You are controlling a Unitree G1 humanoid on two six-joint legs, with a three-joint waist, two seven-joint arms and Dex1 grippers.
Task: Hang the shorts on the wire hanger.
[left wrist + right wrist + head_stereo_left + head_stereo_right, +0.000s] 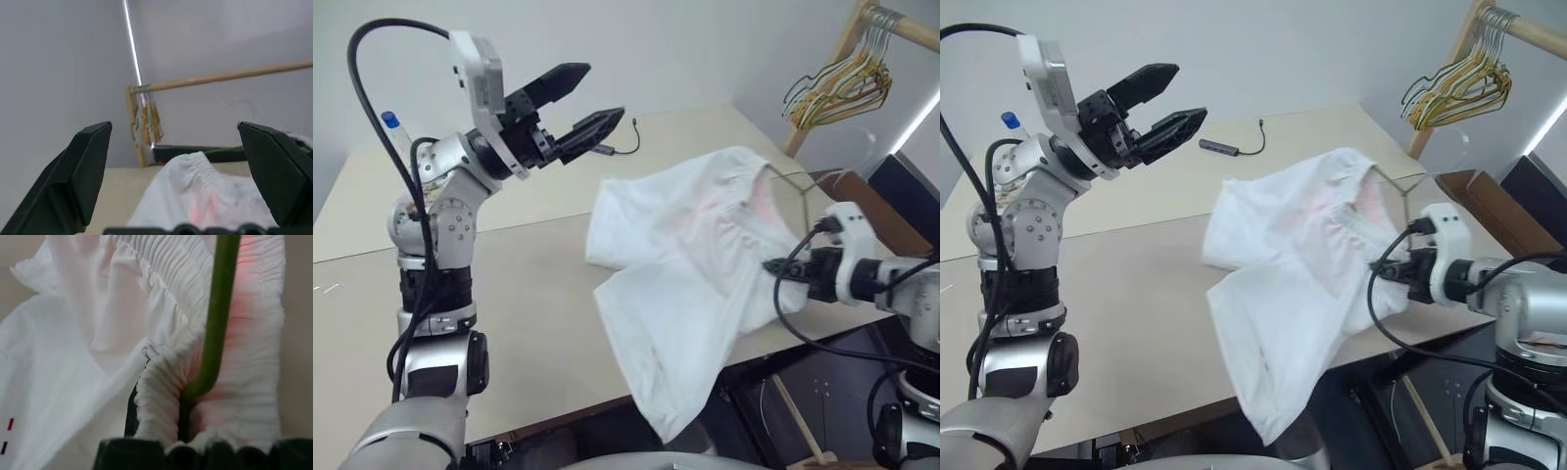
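My right gripper (781, 279), at the frame's right, pinches the gathered waistband of the shorts (675, 284) together with the wire hanger (790, 179), whose wire runs inside the waistband. The shorts sag over the table (529, 284) edge at centre. My left gripper (576, 101) is spread empty, upper left. I judge the threading mostly done (final seating unclear). No readable writing.

Right claw (781, 277) tips buried in shorts (690, 284) waistband folds at 3 o'clock, fingers partly visible. Hanger (215, 328) mostly covered by fabric; a thin wire corner pokes out at 2 o'clock (800, 183), hook cannot be made out. Shorts' lower leg droops past the counter (538, 323) edge at 6 o'clock. Hanger bunch (842, 88) and rack (911, 34) cut by frame edge at 1 o'clock. Wrist view: hanger wire blurred, close.
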